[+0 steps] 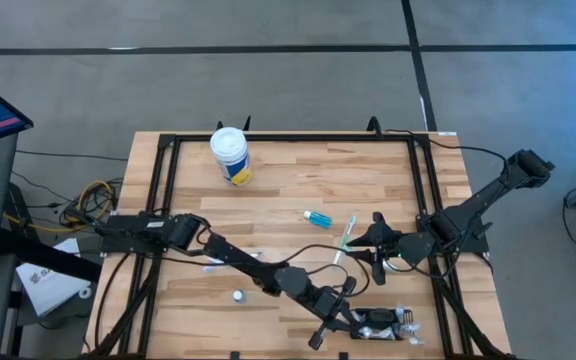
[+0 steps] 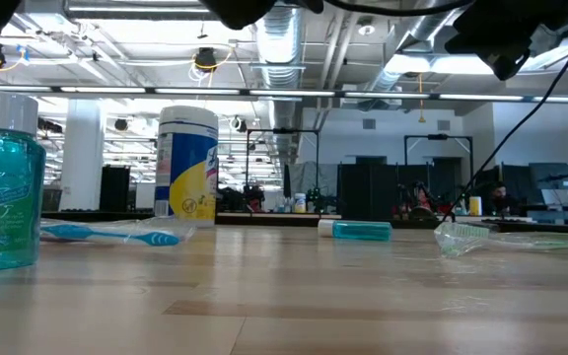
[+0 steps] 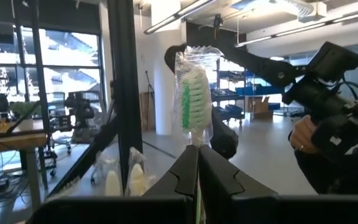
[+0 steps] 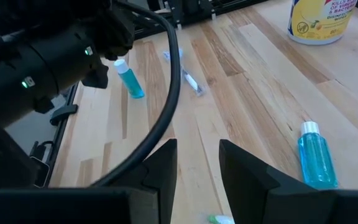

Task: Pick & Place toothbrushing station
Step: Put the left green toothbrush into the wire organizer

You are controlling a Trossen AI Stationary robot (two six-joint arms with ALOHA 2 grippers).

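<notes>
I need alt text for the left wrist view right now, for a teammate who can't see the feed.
The left gripper is shut on a green-bristled toothbrush in clear wrapping, held upright with its head pointing up against a bright workshop room. A black frame post stands beside it, and a person's hand shows behind a dark arm.

Left arm is stretched way out across the table toward the near right side, its dark two-finger left gripper (image 3: 197, 177) pinched closed. Right arm reaches in from the far right, bent at the elbow, with the dark right gripper (image 4: 197, 163) sitting with fingers parted.
</notes>
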